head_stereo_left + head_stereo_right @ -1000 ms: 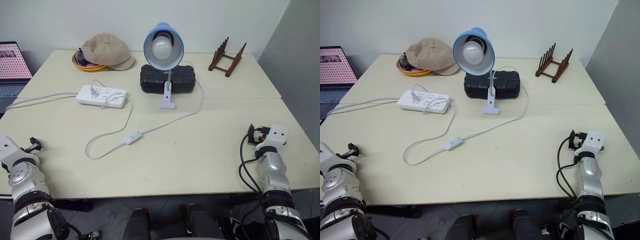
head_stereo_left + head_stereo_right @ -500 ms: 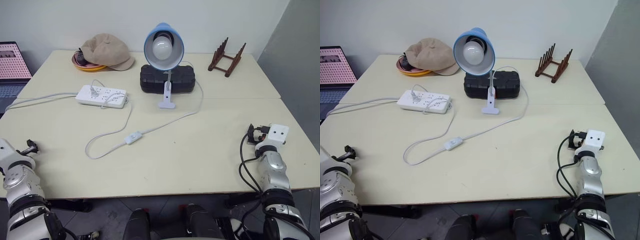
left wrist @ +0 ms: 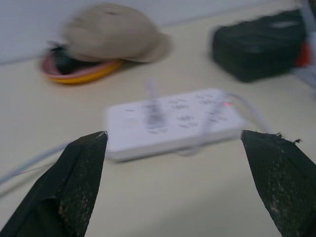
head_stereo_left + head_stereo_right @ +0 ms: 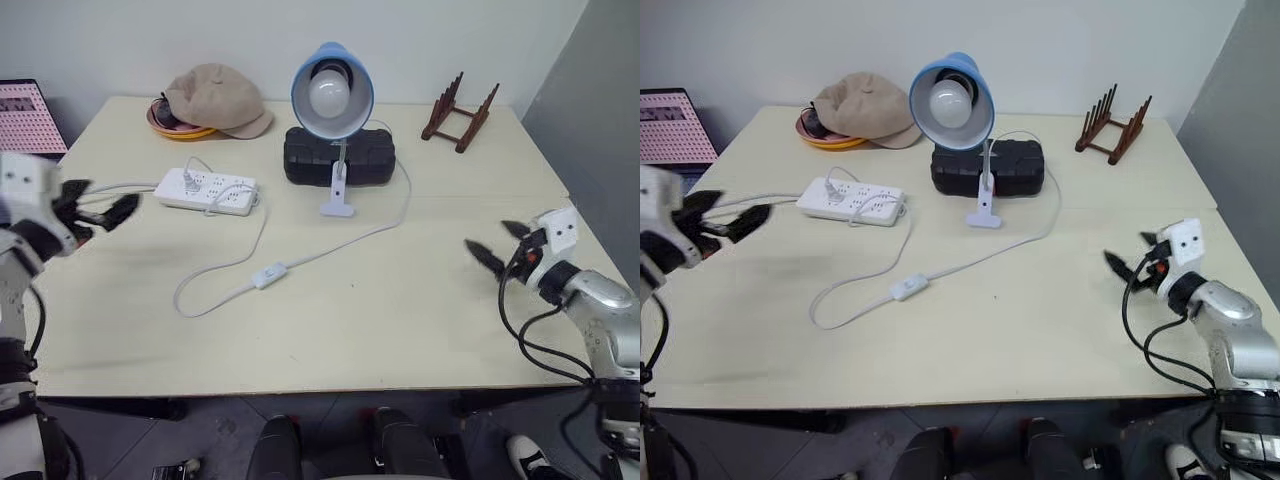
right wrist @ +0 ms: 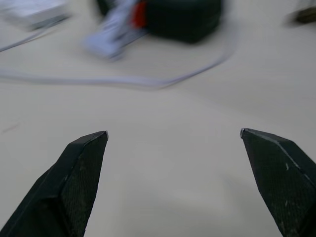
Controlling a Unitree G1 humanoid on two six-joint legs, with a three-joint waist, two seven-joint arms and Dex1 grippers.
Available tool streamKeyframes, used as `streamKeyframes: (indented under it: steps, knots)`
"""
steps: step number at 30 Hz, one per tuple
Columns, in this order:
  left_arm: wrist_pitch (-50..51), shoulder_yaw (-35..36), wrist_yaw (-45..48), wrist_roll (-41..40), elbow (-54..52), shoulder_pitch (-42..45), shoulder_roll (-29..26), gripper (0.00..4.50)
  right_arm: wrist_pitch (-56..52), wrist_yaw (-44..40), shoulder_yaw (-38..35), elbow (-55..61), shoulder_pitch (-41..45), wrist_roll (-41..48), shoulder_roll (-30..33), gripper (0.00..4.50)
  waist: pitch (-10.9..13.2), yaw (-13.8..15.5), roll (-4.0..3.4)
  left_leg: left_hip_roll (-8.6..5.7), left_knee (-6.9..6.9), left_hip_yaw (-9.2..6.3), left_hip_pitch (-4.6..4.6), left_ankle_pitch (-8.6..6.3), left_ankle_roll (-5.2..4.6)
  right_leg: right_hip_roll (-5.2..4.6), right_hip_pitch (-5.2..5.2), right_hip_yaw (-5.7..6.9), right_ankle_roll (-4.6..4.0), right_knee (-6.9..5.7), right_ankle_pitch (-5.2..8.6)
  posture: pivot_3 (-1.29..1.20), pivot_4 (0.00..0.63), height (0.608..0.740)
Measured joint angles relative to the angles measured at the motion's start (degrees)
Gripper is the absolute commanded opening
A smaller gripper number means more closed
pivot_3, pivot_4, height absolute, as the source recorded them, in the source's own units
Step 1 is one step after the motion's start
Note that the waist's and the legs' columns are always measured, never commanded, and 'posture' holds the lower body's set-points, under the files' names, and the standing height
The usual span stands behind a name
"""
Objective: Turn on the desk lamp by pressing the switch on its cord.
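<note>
Approach phase: the switch (image 4: 266, 276) unpressed, the desk lamp (image 4: 333, 92) unlit.
Switch lies mid-desk (image 4: 400, 330) on its cord (image 4: 215, 272); left gripper (image 4: 98, 210) and right gripper (image 4: 498, 245), jaws spread, flank it well apart. One must descend onto it.

lamp (image 4: 332, 95): mid-back of bench (image 4: 400, 330), before case (image 4: 338, 158)
switch (image 4: 266, 276): before lamp
strip (image 4: 205, 191): left of lamp

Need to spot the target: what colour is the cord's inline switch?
White, like the cord; the switch shows best in the left eye view.
</note>
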State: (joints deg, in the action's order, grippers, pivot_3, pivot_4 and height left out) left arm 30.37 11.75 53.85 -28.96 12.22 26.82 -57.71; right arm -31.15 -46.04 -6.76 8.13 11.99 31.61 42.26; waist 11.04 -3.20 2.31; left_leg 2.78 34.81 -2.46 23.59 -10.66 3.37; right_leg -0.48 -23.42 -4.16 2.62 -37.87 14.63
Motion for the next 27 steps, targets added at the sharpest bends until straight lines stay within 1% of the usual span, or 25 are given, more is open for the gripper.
streamKeyframes:
  steps: [3,4,6,8,12,18,22,27]
  knots:
    - [3.3,-5.58,6.04,-0.63,-6.14,0.24,-0.84,4.49,-4.08,-3.96,1.5,4.66,-0.1,3.09,1.98,4.5,0.0,-0.17,-0.01,0.01,0.01,-0.01,0.09,-0.01,-0.01,0.02,-0.12,0.0,0.0,0.02,0.01,0.0,0.15,0.74]
    - [3.6,-8.71,8.55,0.28,-8.51,0.29,-1.37,4.49,-6.08,-5.02,1.82,6.34,-0.33,4.25,2.78,4.5,0.01,-0.25,-0.01,0.01,0.01,-0.01,0.12,-0.01,-0.01,0.03,-0.17,0.01,0.0,0.01,0.01,0.0,0.15,0.74]
    - [2.46,-13.66,11.87,2.79,-11.35,0.29,-1.64,4.49,-8.94,-5.38,2.73,9.32,-0.68,6.08,2.71,4.5,0.01,-0.22,-0.02,0.02,0.01,-0.03,0.15,-0.01,-0.01,0.05,-0.23,0.02,-0.02,-0.01,0.02,0.0,0.15,0.74]
    - [1.38,-15.92,13.23,4.63,-11.96,0.36,-1.48,4.49,-10.46,-5.06,3.57,11.49,-0.94,6.9,2.27,4.5,0.01,-0.18,-0.01,0.02,0.04,-0.05,0.29,0.0,-0.01,0.07,-0.36,0.01,-0.01,-0.03,0.02,0.0,0.15,0.74]
    - [-1.73,-17.06,13.13,8.0,-12.07,0.5,-0.45,4.49,-10.55,-3.03,3.53,13.31,-2.46,6.64,1.46,4.5,0.01,0.15,-0.01,0.0,0.08,-0.04,0.32,-0.01,-0.01,0.04,-0.34,0.01,-0.01,0.01,0.02,0.0,0.15,0.74]
    - [-4.17,-17.22,13.73,10.3,-12.22,-0.66,0.46,4.49,-10.29,-0.23,3.23,14.35,-4.83,5.52,0.9,4.5,0.01,0.31,-0.01,0.0,0.07,-0.04,0.35,-0.01,-0.01,0.04,-0.37,0.01,-0.01,0.0,0.02,0.0,0.15,0.74]
    - [-6.69,-18.13,12.88,12.73,-11.36,-1.15,3.53,4.49,-10.43,1.2,1.8,15.45,-4.88,5.61,0.15,4.5,0.01,0.42,-0.01,0.0,0.1,-0.05,0.34,0.0,-0.02,0.05,-0.36,0.02,0.0,-0.04,0.01,0.0,0.15,0.74]
    - [-10.16,-18.74,10.44,15.14,-6.78,-1.1,9.03,4.49,-10.79,2.46,1.49,16.85,-5.59,5.66,-0.33,4.5,0.01,0.5,-0.01,0.0,0.14,-0.06,0.33,0.0,-0.02,0.05,-0.33,0.02,0.01,-0.06,0.0,0.0,0.15,0.74]
